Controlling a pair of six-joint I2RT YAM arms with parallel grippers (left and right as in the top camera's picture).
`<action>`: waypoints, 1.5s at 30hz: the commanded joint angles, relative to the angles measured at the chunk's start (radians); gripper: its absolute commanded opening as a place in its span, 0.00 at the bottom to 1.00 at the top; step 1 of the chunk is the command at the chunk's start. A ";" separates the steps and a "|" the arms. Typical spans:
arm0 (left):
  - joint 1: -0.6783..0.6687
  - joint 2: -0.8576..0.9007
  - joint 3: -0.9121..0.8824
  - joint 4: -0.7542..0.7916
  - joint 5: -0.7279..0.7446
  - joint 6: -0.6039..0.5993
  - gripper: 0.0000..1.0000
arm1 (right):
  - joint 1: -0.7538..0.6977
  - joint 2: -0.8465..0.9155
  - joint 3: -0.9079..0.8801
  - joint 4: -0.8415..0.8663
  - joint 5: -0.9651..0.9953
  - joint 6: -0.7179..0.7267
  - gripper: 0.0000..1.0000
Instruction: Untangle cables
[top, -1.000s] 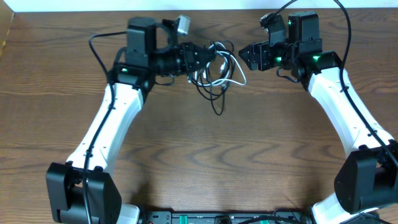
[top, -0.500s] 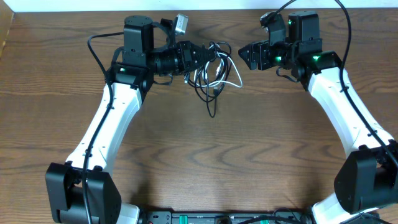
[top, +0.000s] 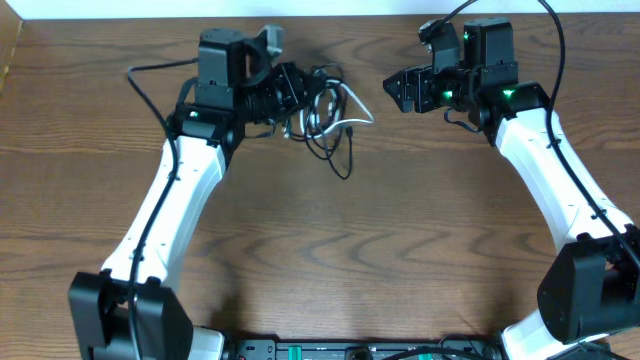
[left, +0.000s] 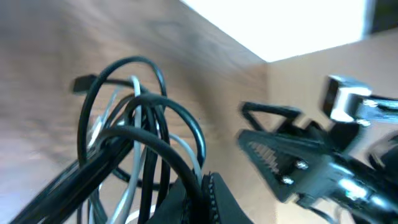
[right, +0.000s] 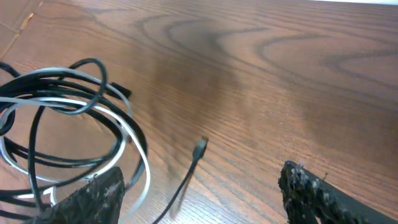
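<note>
Cables (top: 322, 100) sit bunched in a knot of loops near the far edge of the table (top: 320, 260), about at the centre, right at the tip of the left gripper (top: 296, 97). That gripper is closed tight on the cables. Its arm reaches up from the near-left corner, and the wrist is turned so the fingers point sideways toward the other arm. From the left wrist, the black cable (left: 140, 112) arches in several overlapping hoops with the white cable (left: 186, 149) threaded through them, and all of it runs down into the fingers. Overhead, one loose black tail trails toward the near side, while the white cable curves out to the right. The loops hang in the air above the wood. The right gripper (top: 396, 90) faces the bundle from the right, near but apart, with its jaws spread wide and nothing between them. Its own camera shows the coils ahead and to the left, and a small plug end (right: 200, 145) above bare wood between the fingers (right: 99, 193). Both grippers work close to the table's far edge, with a pale strip beyond it. Wide open wood stretches toward the near side between the two arms.
</note>
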 joint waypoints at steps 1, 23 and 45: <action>0.002 -0.069 0.011 -0.063 -0.153 0.007 0.07 | 0.003 0.007 0.019 -0.001 -0.002 0.021 0.76; -0.001 -0.156 0.012 -0.299 -0.153 0.287 0.07 | 0.061 0.007 0.019 -0.002 0.001 0.040 0.75; -0.010 -0.347 0.012 -0.388 -0.101 0.309 0.07 | 0.193 0.007 0.019 0.114 -0.085 0.136 0.72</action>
